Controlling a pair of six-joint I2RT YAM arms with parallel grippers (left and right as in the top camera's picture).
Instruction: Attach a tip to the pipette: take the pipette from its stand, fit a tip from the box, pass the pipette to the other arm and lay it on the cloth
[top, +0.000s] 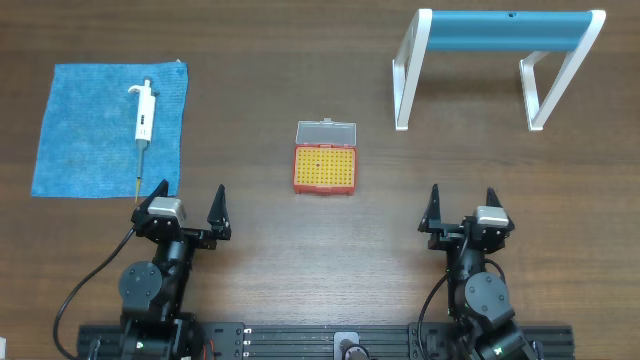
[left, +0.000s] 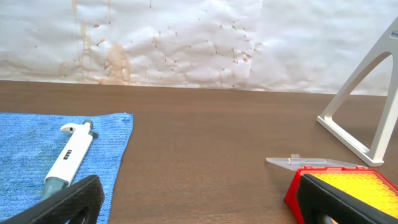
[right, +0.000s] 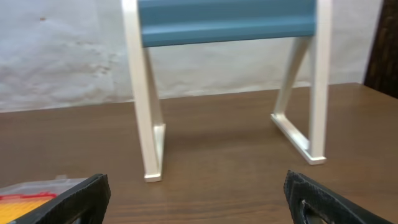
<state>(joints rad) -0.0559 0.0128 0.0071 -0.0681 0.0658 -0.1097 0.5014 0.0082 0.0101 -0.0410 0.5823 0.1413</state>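
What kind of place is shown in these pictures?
Probably a laboratory-style test bench: a pipette on a blue cloth, a box of tips and a pipette stand on a wooden table.
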